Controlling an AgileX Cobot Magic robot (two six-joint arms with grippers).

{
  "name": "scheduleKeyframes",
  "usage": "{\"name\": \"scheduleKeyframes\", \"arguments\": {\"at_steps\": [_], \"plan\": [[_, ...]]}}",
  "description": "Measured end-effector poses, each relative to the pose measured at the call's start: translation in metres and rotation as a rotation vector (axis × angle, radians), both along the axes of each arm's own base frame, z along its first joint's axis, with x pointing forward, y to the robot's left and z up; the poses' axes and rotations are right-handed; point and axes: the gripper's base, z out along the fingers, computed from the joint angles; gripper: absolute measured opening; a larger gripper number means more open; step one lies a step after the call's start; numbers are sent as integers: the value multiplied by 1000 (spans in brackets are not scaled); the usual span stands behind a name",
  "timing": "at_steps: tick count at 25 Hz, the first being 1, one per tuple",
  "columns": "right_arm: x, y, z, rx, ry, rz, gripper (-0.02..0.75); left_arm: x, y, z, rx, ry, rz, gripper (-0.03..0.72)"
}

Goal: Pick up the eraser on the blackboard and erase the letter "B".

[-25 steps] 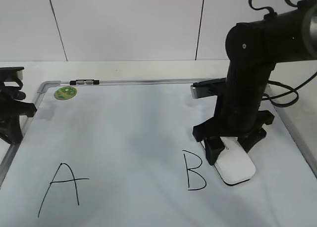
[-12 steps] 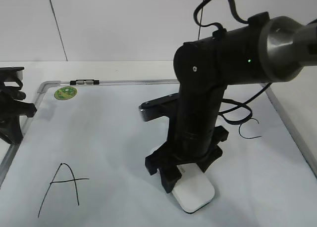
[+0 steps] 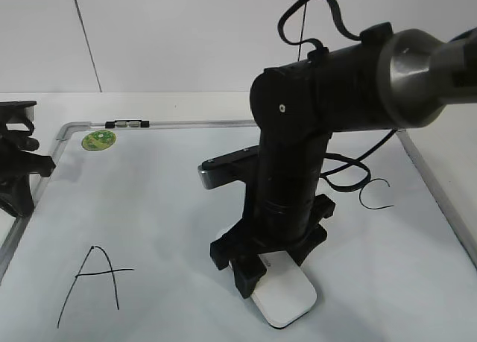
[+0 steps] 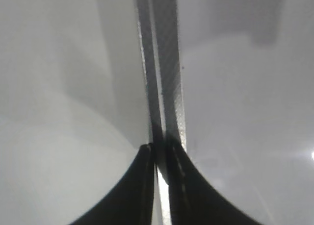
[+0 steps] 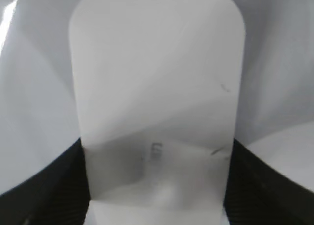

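Note:
My right gripper (image 3: 274, 271) is shut on the white eraser (image 3: 287, 301) and holds it flat on the blackboard (image 3: 171, 208), at the front middle. In the right wrist view the eraser (image 5: 157, 87) fills the frame, with the black jaws (image 5: 157, 154) at both its sides. The letter "B" does not show; the spot where it stood is behind the arm and the eraser. My left gripper (image 3: 19, 171) is at the board's left edge. In the left wrist view its jaws (image 4: 159, 149) are shut and empty over the grey frame (image 4: 164, 63).
A black "A" (image 3: 93, 282) is at the front left and a black "C" (image 3: 376, 194) at the right. A green sticker (image 3: 98, 140) and a small clip (image 3: 127, 123) are at the board's far left corner. A white wall stands behind.
My right arm has moved left and a little nearer with the eraser, across the place where the "B" stood. The "B" no longer shows and the "C" has come into view.

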Motion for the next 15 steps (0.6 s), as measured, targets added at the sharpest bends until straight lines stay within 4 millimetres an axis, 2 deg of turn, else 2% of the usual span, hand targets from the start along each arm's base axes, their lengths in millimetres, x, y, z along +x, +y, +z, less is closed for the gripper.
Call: {"name": "scheduleKeyframes", "arguments": {"at_steps": [5,11,15], "plan": [[18,-20,1,32,27,-105,562,0,0,0,-2,0,1,37],[50,-64,1,23,8,-240,562,0,0,0,-3,0,2,37],[53,-71,0,-5,-9,-232,562,0,0,0,-3,0,2,37]]}}
